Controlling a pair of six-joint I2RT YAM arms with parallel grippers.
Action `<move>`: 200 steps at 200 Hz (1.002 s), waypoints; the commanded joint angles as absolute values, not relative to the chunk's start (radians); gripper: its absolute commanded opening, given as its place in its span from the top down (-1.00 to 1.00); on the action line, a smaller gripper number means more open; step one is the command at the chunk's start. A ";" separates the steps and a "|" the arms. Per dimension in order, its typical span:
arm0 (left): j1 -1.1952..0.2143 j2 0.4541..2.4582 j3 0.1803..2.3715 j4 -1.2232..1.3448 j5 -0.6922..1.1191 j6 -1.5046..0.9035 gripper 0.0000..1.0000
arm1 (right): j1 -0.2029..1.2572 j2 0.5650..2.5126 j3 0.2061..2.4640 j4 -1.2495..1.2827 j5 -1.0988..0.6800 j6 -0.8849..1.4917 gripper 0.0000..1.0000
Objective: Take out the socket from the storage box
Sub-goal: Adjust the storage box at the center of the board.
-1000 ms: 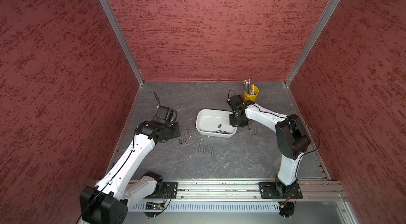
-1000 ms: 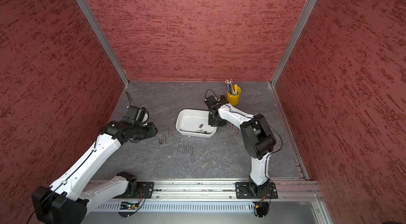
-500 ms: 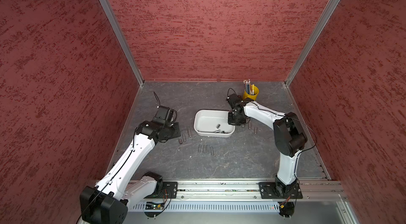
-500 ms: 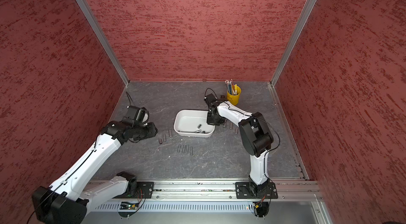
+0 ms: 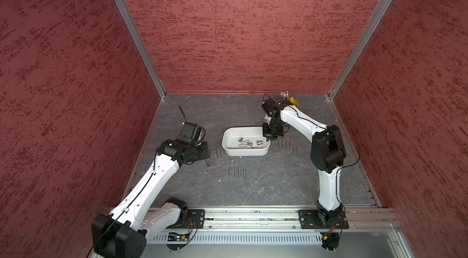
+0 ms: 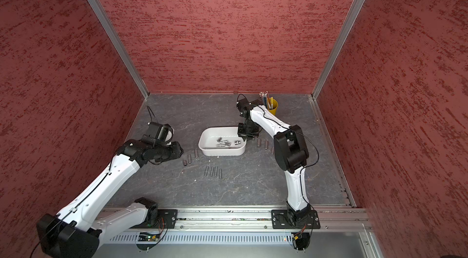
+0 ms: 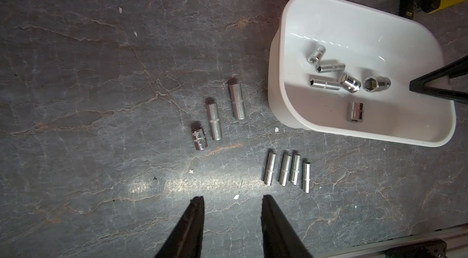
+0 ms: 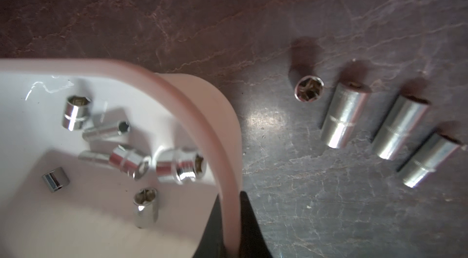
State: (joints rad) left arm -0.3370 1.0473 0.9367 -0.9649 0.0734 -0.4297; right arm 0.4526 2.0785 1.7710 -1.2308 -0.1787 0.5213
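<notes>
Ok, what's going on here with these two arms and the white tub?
The right gripper is shut on the rim of the white storage box, one finger inside the wall and one outside. Several sockets lie in the box; others are lined up on the table around it. The left gripper hangs open above the table, holding nothing.

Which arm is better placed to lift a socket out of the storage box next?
Left. The left end effector is open and empty over the table beside the storage box; sockets lie loose inside. The right end effector is shut on the box rim, so probably occupied.
</notes>
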 commanded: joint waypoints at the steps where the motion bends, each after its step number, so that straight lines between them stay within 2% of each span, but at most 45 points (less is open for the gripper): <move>1: -0.343 1.052 0.928 -0.948 0.087 -0.414 0.19 | 0.443 2.105 1.804 -1.305 -0.247 0.487 1.00; 150: -0.347 1.075 0.928 -0.949 0.083 -0.413 0.19 | 0.433 2.135 1.836 -1.226 -0.230 0.478 1.00; 200: -0.353 1.082 0.928 -0.951 0.076 -0.416 0.19 | 0.430 2.136 1.845 -1.162 -0.202 0.457 0.89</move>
